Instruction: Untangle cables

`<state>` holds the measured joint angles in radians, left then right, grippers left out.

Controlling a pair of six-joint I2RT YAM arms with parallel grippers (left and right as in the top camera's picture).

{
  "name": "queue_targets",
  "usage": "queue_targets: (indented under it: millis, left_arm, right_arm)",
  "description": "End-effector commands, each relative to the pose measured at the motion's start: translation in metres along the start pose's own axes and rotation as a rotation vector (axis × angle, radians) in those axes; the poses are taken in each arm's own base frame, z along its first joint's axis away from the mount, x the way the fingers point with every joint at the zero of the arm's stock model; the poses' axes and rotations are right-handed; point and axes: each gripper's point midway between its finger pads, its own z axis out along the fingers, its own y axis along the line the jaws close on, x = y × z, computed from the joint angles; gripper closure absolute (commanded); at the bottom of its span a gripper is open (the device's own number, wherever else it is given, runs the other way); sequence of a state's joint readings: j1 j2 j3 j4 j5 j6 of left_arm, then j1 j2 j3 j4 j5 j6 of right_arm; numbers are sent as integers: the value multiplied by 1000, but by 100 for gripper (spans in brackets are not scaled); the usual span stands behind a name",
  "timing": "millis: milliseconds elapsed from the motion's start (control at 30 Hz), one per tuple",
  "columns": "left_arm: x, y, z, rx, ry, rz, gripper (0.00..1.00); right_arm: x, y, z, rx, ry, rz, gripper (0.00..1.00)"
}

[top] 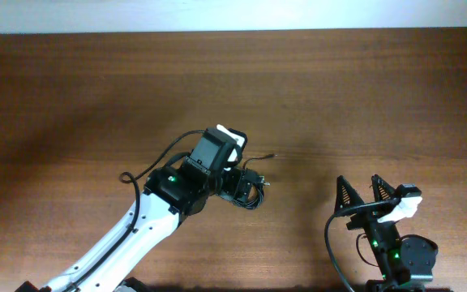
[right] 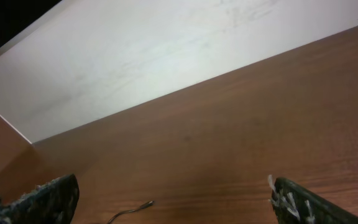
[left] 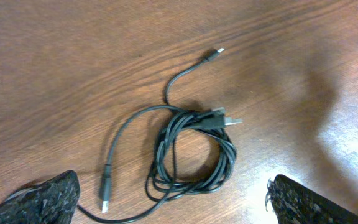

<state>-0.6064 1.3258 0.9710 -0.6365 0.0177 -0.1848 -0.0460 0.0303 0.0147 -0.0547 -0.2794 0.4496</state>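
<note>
**Above the tangle: left arm poised**

Beneath the left gripper [left: 173, 186], jaws spread wide and empty, the cables [left: 194, 117] lie coiled on the table [top: 71, 97], placed for straddling. One plug end [left: 219, 51] trails beyond. Farther off, the right gripper [top: 363, 193] sits open, well apart.

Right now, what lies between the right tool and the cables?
Nothing: in the overhead view only bare table separates the open right tool from the cables.
</note>
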Motion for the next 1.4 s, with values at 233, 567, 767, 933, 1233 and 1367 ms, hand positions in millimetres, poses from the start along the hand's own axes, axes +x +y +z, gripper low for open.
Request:
queue_targets:
  millis: [233, 567, 767, 933, 1233, 1367]
  left_arm:
    - [13, -29, -1, 148, 102, -319, 1]
    - [71, -81, 21, -50, 273, -1026, 1]
    - [110, -57, 62, -365, 259, -1378, 1]
    - [99, -21, 78, -487, 45, -1366, 3]
    - [109, -23, 117, -487, 93, -1399, 54]
    - [104, -15, 113, -471, 133, -1232, 100]
  right_arm:
    - [14, -2, 3, -3, 56, 27, 1]
    - [33, -5, 6, -6, 146, 54, 1]
    - [60, 10, 4, -105, 285, 99, 1]
    - [67, 33, -3, -238, 344, 114, 1]
    - [68, 69, -17, -455, 396, 130, 1]
    - [70, 77, -23, -510, 419, 135, 8]
